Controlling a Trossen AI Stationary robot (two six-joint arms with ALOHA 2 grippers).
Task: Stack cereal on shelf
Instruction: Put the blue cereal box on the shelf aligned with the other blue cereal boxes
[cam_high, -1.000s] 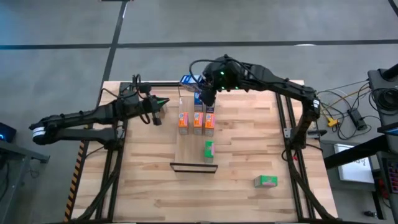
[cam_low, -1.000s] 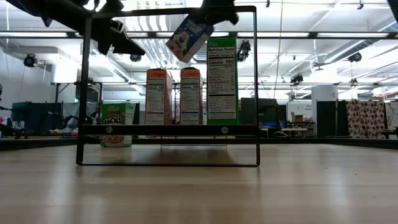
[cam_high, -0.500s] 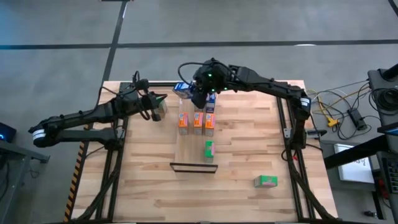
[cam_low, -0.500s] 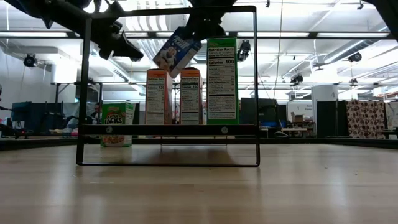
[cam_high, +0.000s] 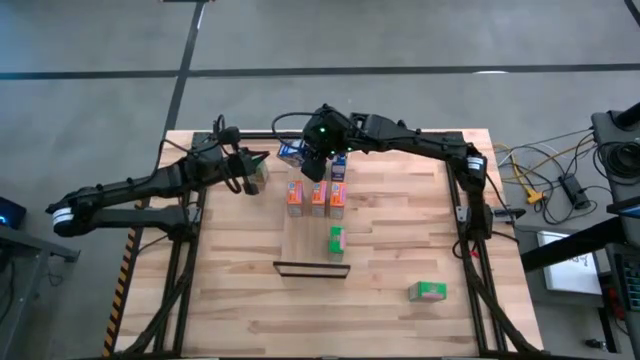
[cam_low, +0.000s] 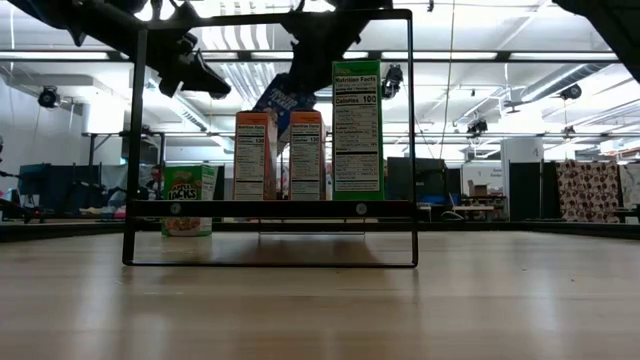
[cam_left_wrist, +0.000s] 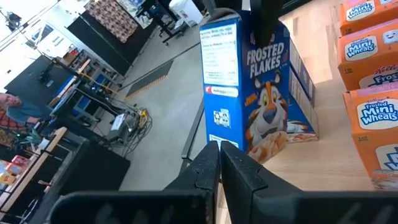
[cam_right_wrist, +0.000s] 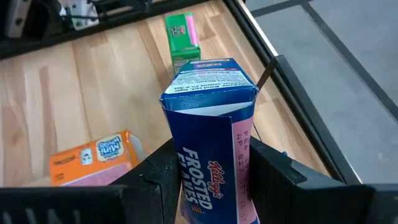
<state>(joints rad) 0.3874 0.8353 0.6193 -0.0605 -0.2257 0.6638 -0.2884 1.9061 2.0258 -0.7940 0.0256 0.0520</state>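
Cereal sits in several spots on the desk (cam_high: 400, 230). In the high view the right claw (cam_high: 313, 168) hangs near the desk's 12 o'clock edge, clamped on a blue box (cam_right_wrist: 214, 155) printed with Frosted Flakes. The right wrist view shows a dark finger (cam_right_wrist: 163, 177) pressed on each side of that box. In the low view the held blue box (cam_low: 283, 100) is tilted and off the surface, behind the tops of the orange boxes.

Three orange boxes (cam_high: 317, 197) stand side by side in a row on the shelf (cam_high: 303, 238), a pale wooden panel running from the desk's centre toward 6 o'clock. Its dark metal lip (cam_high: 310, 268) is at the 6 o'clock end. One green box (cam_high: 336, 241) stands on the shelf between the orange row and the lip, at 5 o'clock from the row. A second green box (cam_high: 427, 291) lies on its side on the bare desk, well apart at 4 o'clock from the shelf.

Another blue box (cam_high: 291, 152) shows at 3 o'clock of the right claw, touching the orange row's far end.

The left claw (cam_high: 252, 172) waits at 9 o'clock from the orange row, its fingers (cam_left_wrist: 208, 168) pressed together on nothing. Its wrist view faces an upright blue box (cam_left_wrist: 252, 93).
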